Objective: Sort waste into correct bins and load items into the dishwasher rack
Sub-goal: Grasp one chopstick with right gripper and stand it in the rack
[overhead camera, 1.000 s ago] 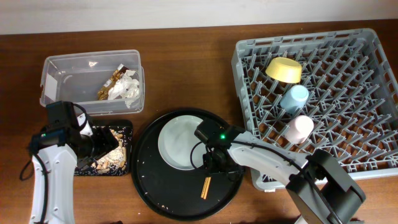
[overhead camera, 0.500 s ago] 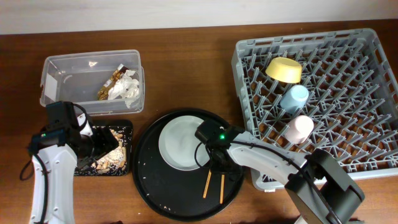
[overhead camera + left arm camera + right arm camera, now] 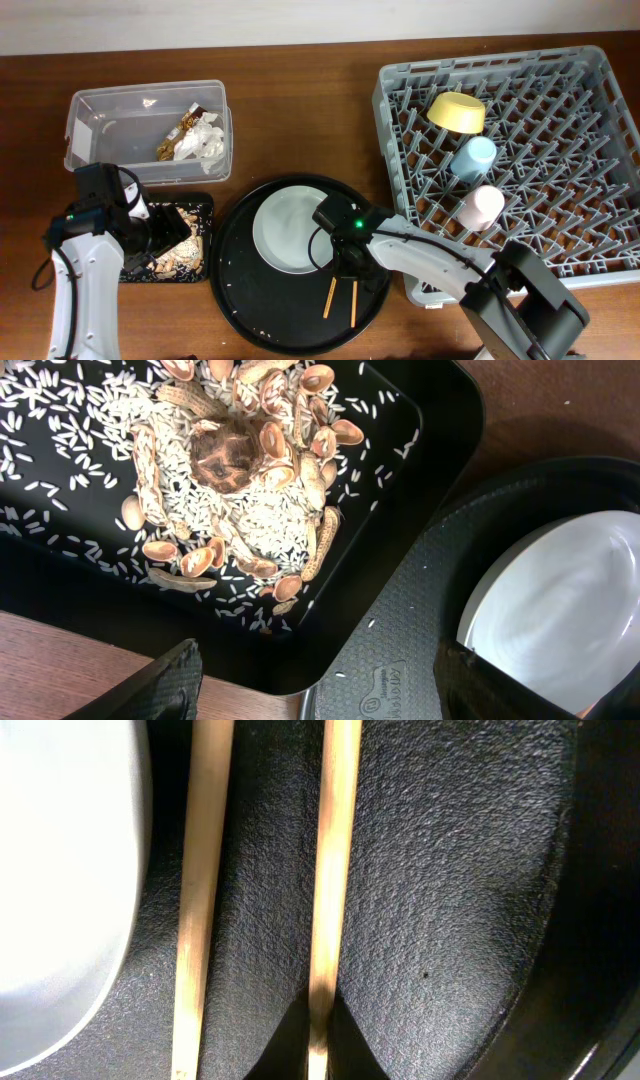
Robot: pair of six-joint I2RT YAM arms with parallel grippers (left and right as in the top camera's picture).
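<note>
Two wooden chopsticks (image 3: 330, 297) lie side by side on the round black serving tray (image 3: 232, 290), just right of the pale plate (image 3: 285, 232). My right gripper (image 3: 318, 1045) is shut on the right-hand chopstick (image 3: 333, 860); the other chopstick (image 3: 198, 910) lies free beside the plate's (image 3: 55, 870) rim. My left gripper (image 3: 330, 695) hangs open over the near edge of the shallow black tray (image 3: 440, 420), which holds rice and peanut shells (image 3: 240, 480). The grey rack (image 3: 530, 240) holds the yellow bowl (image 3: 457, 111), blue cup (image 3: 473, 157) and pink cup (image 3: 482, 206).
The clear tub (image 3: 110, 130) at the back left holds a crumpled napkin (image 3: 209, 141) and a brown wrapper (image 3: 181, 133). A few crumbs dot the serving tray's left side. Bare wooden table (image 3: 300, 110) lies between tub and rack.
My right gripper's jaws have closed onto one chopstick. The two chopsticks, bunched together a second ago, now lie apart side by side. The left arm has not moved.
</note>
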